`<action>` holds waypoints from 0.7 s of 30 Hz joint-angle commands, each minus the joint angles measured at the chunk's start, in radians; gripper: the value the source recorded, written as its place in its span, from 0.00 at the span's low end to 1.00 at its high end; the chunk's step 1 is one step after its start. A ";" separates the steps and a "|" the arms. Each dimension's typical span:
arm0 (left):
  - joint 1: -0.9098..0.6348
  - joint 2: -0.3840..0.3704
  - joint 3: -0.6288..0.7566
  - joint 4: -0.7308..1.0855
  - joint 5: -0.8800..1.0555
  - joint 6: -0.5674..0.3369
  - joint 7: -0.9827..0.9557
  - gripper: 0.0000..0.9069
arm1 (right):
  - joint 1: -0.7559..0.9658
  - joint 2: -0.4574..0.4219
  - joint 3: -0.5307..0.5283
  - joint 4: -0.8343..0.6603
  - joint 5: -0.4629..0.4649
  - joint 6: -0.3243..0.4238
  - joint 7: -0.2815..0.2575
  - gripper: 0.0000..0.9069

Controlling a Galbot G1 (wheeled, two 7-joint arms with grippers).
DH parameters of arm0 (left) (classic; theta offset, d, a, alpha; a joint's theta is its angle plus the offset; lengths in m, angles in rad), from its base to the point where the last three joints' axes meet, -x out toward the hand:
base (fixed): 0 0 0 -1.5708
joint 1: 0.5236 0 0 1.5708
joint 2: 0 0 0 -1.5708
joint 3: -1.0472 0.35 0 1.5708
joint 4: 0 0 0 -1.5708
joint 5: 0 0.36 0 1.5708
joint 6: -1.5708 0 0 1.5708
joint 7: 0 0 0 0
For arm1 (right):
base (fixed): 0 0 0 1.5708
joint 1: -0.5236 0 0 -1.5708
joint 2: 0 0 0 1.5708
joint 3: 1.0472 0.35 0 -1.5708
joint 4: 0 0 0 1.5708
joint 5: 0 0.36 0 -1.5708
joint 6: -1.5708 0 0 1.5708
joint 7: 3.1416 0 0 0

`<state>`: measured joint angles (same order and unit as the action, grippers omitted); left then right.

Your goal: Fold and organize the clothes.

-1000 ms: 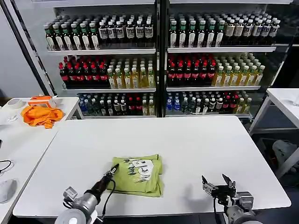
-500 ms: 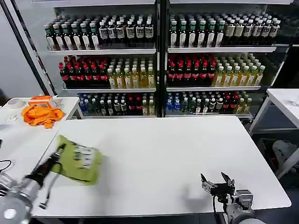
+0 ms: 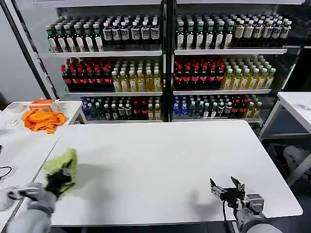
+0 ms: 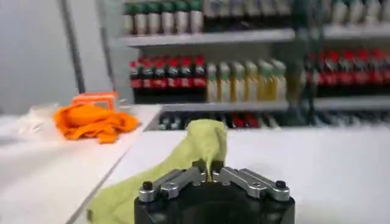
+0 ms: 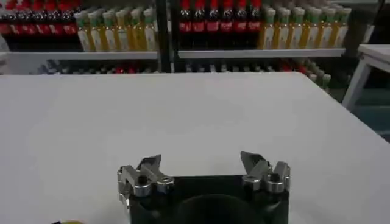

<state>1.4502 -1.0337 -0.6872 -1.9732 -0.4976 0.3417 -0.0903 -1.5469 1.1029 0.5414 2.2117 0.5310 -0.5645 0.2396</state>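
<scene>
Your left gripper (image 3: 59,175) hid much of the bunched T-shirt (image 3: 63,165), fingers clamped on it at the white table's (image 3: 160,160) left edge. Its graphic was hidden; its long axis was unclear. Your right gripper (image 3: 227,190) stood open near the front-right corner.

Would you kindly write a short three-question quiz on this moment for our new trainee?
1. True or false: the right gripper holds the lime yellow-green cotton T-shirt.
2. Where is the T-shirt? A) centre of the white table; B) at the table's left edge, in the left gripper; C) on the bottle shelves.
3. Fill in: the bright orange cloth lies on the ____ table.

Key:
1. False; the right gripper is open and empty above the table's near right part.
2. B; the left gripper is shut on it.
3. Side (the one to the robot's left).
</scene>
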 commanded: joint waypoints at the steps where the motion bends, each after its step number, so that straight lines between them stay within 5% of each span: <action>1: -0.060 -0.045 0.418 -0.107 0.462 0.001 -0.011 0.02 | -0.002 -0.004 -0.001 0.008 0.010 0.001 0.000 1.00; 8: -0.155 -0.122 0.617 -0.009 0.441 0.074 -0.058 0.02 | 0.009 0.000 -0.009 0.005 0.007 0.000 0.000 1.00; 18: -0.353 -0.348 0.811 0.210 0.355 0.117 -0.171 0.03 | 0.052 -0.018 -0.015 -0.007 0.028 -0.008 -0.001 1.00; 20: -0.393 -0.392 0.821 0.246 0.329 0.133 -0.181 0.77 | 0.062 -0.029 -0.014 -0.010 0.048 -0.010 -0.003 1.00; 21: -0.416 -0.411 0.826 0.265 0.325 0.115 -0.185 1.00 | 0.069 -0.035 -0.017 -0.015 0.051 -0.009 -0.007 1.00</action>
<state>1.2406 -1.2277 -0.0858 -1.9112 -0.1619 0.4286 -0.1941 -1.5082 1.0869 0.5266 2.2078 0.5549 -0.5729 0.2390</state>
